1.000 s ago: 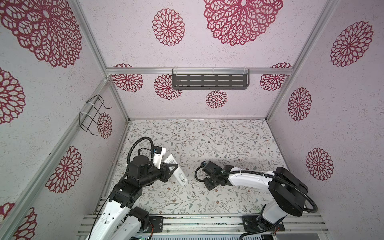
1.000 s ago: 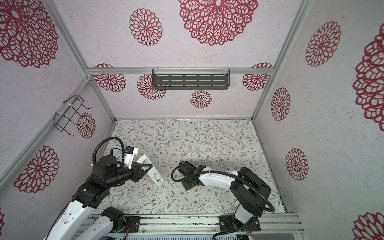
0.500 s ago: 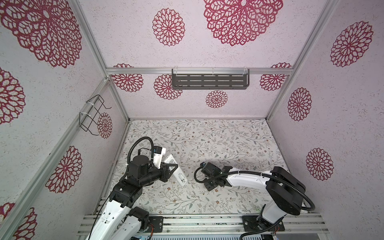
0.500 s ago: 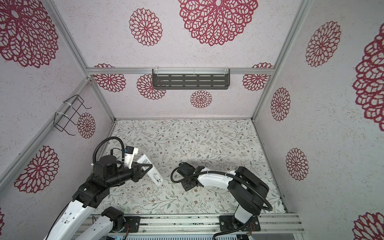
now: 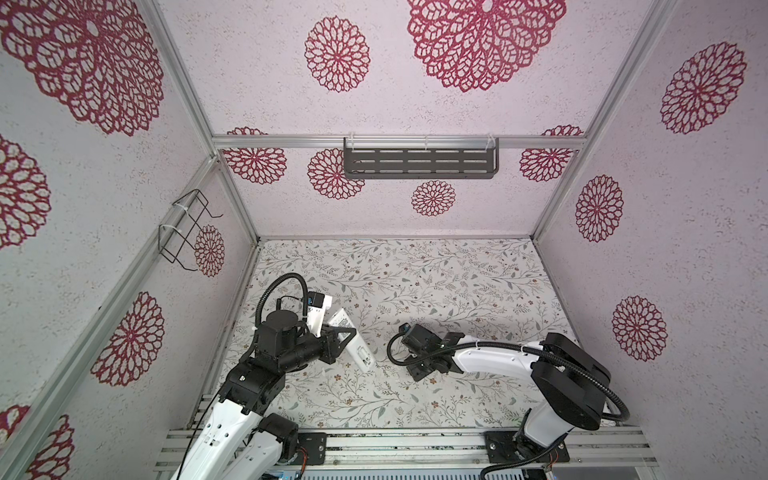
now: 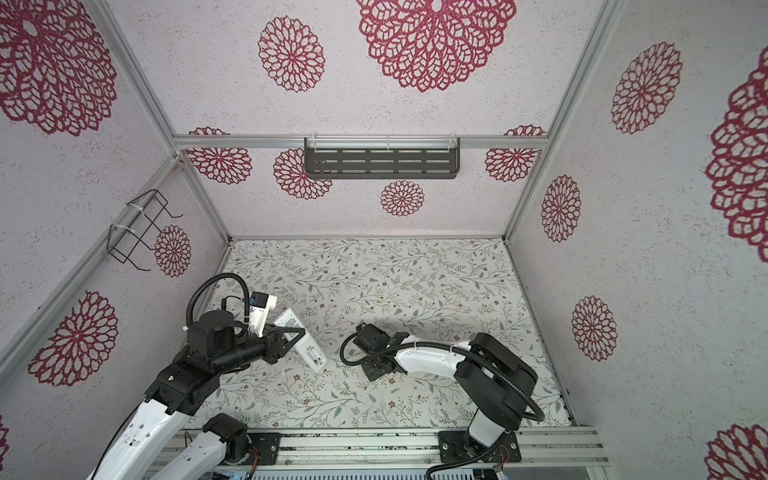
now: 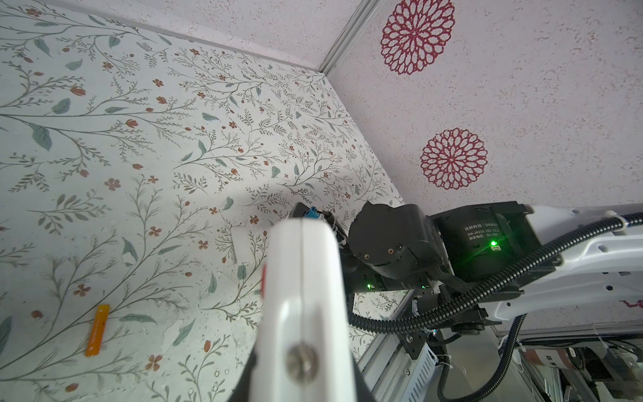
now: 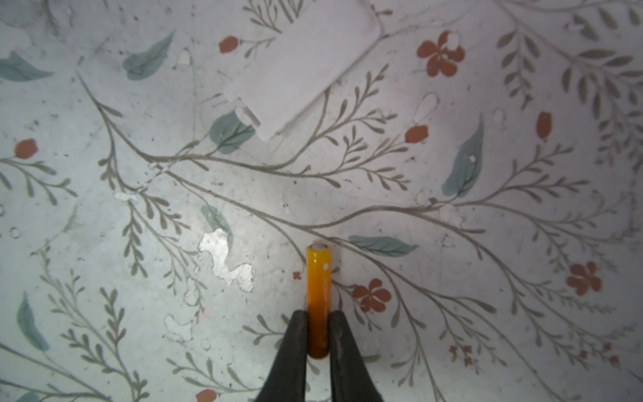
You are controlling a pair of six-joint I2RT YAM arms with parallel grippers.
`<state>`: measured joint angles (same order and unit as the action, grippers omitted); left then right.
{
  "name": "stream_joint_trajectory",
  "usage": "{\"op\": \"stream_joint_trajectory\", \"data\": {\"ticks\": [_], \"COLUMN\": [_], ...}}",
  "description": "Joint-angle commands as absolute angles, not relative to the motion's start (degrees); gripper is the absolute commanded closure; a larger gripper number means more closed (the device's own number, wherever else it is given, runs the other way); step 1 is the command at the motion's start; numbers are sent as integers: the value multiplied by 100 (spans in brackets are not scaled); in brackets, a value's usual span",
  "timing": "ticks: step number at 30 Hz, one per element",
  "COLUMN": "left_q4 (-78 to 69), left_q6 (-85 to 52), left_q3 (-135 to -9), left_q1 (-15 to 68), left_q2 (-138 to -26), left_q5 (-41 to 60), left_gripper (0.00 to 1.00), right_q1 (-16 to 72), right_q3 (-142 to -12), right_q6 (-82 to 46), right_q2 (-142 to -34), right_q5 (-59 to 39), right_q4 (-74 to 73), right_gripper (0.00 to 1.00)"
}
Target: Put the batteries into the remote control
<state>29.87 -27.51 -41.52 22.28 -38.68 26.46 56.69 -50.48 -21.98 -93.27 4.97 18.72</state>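
Note:
My left gripper (image 5: 347, 334) is shut on the remote control (image 5: 353, 340), a slim white bar held tilted above the table in both top views (image 6: 309, 353). In the left wrist view the remote (image 7: 306, 296) fills the middle, edge-on. My right gripper (image 8: 318, 323) points down at the table and is shut on one end of an orange battery (image 8: 318, 278); its pale tip sticks out ahead of the fingers. In both top views the right gripper (image 5: 424, 368) hides that battery. A second battery (image 7: 98, 330) lies loose on the table in the left wrist view.
A small white battery cover (image 8: 306, 59) lies flat on the floral table (image 5: 415, 282) just beyond the gripped battery, also seen as a white cover (image 7: 241, 243) in the left wrist view. Walls close in on three sides; a dark shelf (image 5: 419, 162) and wire rack (image 5: 187, 228) hang high.
My right gripper's jaws have closed onto the orange battery, and the right arm has shifted slightly left. The left arm and the remote have not moved.

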Motion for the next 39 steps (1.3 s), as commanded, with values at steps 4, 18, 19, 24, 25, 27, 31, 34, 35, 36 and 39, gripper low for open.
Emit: {"op": "stream_joint_trajectory", "data": {"ticks": [4, 18, 19, 24, 25, 27, 31, 34, 35, 36, 39], "left_q4": [2663, 1144, 1077, 667, 586, 474, 139, 1, -19, -59, -127], "left_q6": [-2941, -4032, -4039, -4088, -4122, -4148, -4250, -4299, -4311, -4320, -4338], "left_q3": [-4204, -3339, -3302, -3134, -3120, -3107, -3018, -2953, -2940, -2930, -2920], "left_q1": [2175, 2180, 2186, 2184, 2189, 2188, 2203, 2206, 2205, 2205, 2204], "left_q2": [-3979, -4335, -4357, -4514, -4566, -4655, -4690, -4661, -4658, -4667, -4721], "left_q5": [2690, 2758, 2777, 3040, 3140, 3299, 3543, 3566, 3573, 3592, 3625], "left_gripper": [100, 100, 100, 100, 100, 100, 100, 100, 100, 100, 100], "right_q1": [5688, 5713, 5714, 5846, 5890, 5964, 6128, 6286, 6324, 6367, 6496], "right_q3": [-5024, -4681, -4627, -4491, -4482, -4489, -4556, -4630, -4660, -4700, -4824], "right_q6": [-2118, -1990, -1980, -1787, -1723, -1637, -1547, -1505, -1502, -1488, -1420], "right_q2": [-9083, -8063, -7929, -7314, -7199, -7018, -6711, -6525, -6491, -6486, -6525], "right_q5": [655, 549, 549, 527, 549, 539, 547, 566, 551, 564, 588], "right_q4": [1864, 1641, 1602, 1497, 1488, 1475, 1390, 1262, 1219, 1190, 1163], "right_gripper": [89, 90, 90, 90, 90, 90, 90, 90, 90, 90, 90]}}
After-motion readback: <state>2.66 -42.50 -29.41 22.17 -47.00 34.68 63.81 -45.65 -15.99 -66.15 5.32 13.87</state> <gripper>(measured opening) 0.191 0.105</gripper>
